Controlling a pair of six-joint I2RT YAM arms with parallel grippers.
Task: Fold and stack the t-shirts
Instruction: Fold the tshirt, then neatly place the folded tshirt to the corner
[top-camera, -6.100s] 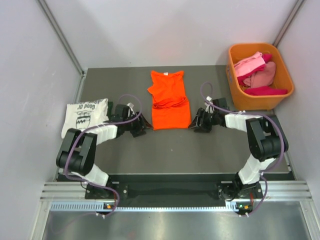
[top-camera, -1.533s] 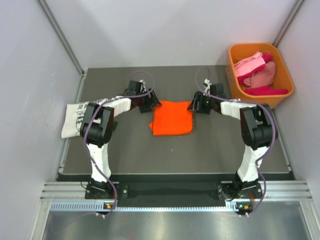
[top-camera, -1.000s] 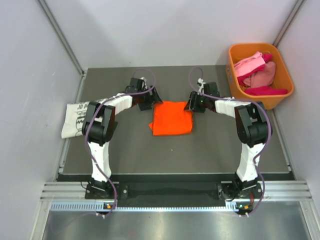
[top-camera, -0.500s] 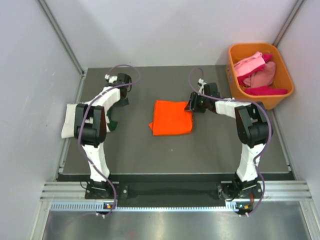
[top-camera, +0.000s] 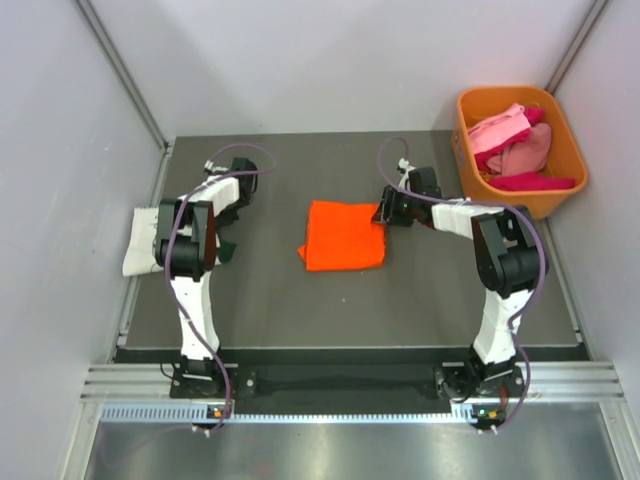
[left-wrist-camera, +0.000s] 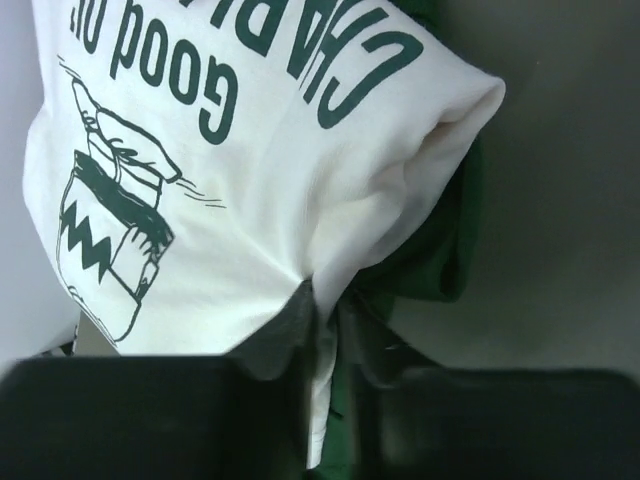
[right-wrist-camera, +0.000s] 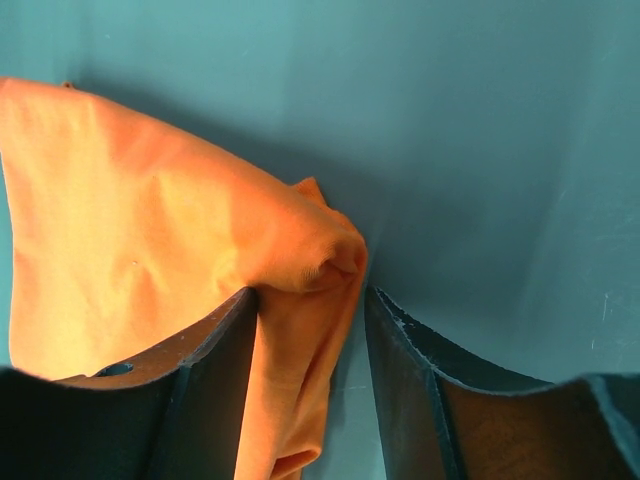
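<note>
A folded bright orange t-shirt lies flat mid-table. My right gripper sits at its upper right corner, open. In the right wrist view that bunched orange corner lies between the jaws. It touches the left finger and stands clear of the right finger. A white t-shirt with a dark printed drawing and lettering lies at the table's left edge, over a dark green garment. My left gripper is shut on the white cloth's edge.
An orange plastic bin stands at the back right, holding several pink, red and magenta t-shirts. Grey walls close in the table on the left, back and right. My left arm covers part of the white t-shirt.
My left gripper left the orange t-shirt's upper left corner, swung left to the white t-shirt and shut on its edge. The right gripper stayed at the orange corner, its jaws narrowing slightly.
</note>
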